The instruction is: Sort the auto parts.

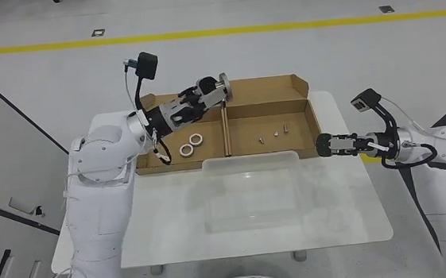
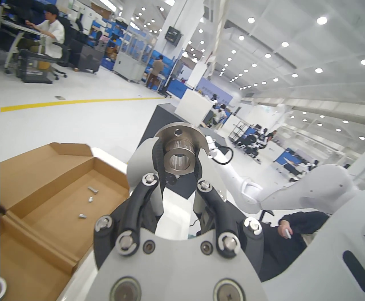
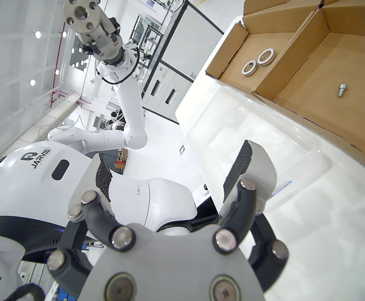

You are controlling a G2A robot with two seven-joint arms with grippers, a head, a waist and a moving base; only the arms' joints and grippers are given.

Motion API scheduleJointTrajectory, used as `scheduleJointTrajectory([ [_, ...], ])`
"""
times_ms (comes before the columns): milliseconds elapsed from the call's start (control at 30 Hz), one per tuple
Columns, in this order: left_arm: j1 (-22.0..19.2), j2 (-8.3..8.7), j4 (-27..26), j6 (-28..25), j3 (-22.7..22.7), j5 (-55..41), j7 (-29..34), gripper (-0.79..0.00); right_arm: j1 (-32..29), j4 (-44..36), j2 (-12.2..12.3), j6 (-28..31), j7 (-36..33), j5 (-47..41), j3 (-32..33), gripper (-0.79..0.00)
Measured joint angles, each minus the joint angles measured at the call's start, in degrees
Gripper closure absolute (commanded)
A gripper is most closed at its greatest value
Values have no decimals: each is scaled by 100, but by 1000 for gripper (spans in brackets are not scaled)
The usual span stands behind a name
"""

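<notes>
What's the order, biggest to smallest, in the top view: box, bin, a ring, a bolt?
1. box
2. bin
3. ring; the second ring looks the same size
4. bolt

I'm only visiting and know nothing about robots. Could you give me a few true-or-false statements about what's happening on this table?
1. The left gripper holds a metal hub. True.
2. The right gripper is carrying something too. False: it is open and holds nothing.
3. Two rings lie in one compartment of the cardboard box. True.
4. The bolts share the rings' compartment. False: they lie in the other compartment, across the divider.
</notes>
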State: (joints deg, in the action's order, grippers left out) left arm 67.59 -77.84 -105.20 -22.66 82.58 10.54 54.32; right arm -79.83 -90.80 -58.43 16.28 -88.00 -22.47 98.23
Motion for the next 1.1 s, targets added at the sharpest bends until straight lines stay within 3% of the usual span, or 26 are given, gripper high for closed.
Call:
scheduleJointTrajectory([
  [400,-1,140,-45,477,-343,2267,-115,0,0,0,0,0,0,0,0,-785],
  [733,-537,201,506,991,-813,3860,23,0,0,0,0,0,0,0,0,-785],
  [1100,-832,290,1006,1254,-824,4827,235,0,0,0,0,0,0,0,0,-785],
])
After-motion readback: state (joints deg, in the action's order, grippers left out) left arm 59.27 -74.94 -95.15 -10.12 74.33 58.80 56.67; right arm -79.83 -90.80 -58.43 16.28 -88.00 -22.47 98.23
